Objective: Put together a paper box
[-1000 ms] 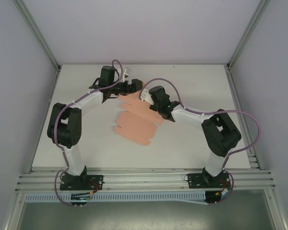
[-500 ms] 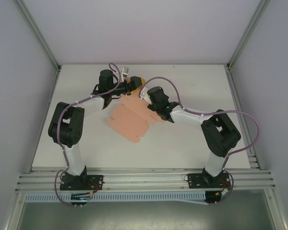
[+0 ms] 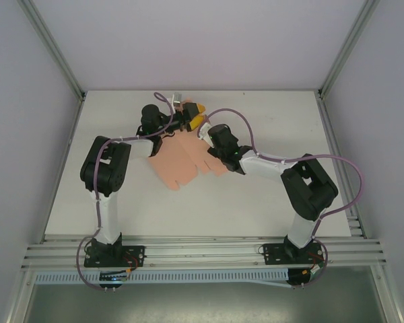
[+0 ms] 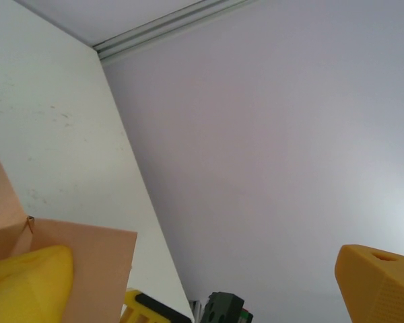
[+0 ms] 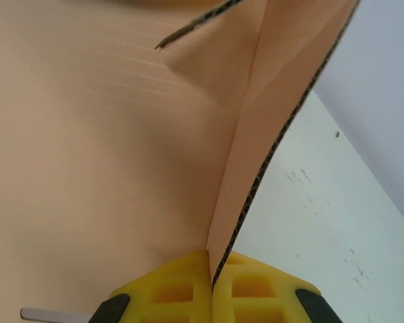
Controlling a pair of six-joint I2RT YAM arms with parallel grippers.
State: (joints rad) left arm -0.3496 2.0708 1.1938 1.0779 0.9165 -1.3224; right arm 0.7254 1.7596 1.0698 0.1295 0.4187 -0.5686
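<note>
The pink paper box (image 3: 178, 161) lies as an unfolded sheet near the middle of the table (image 3: 289, 121), with one flap bent up. The right gripper (image 5: 211, 286) is pinched tight on that flap's edge, at the sheet's two o'clock. The left gripper (image 3: 194, 116) is at its twelve o'clock, jaws spread wide.

centre: paper box (image 3: 182, 160) sprawls mid-table, one flap folded up and pinched in the closed right jaws, no way through.
far middle: left jaws spread wide at the sheet's far edge, a narrow lane to the back wall (image 3: 202, 40).
left side: left arm (image 3: 104, 175) bars it.
right side: right arm (image 3: 303, 188) slants across.
near strip: table (image 3: 209, 215) bare between the bases, wide open.
far right corner: bare, roomy.
</note>
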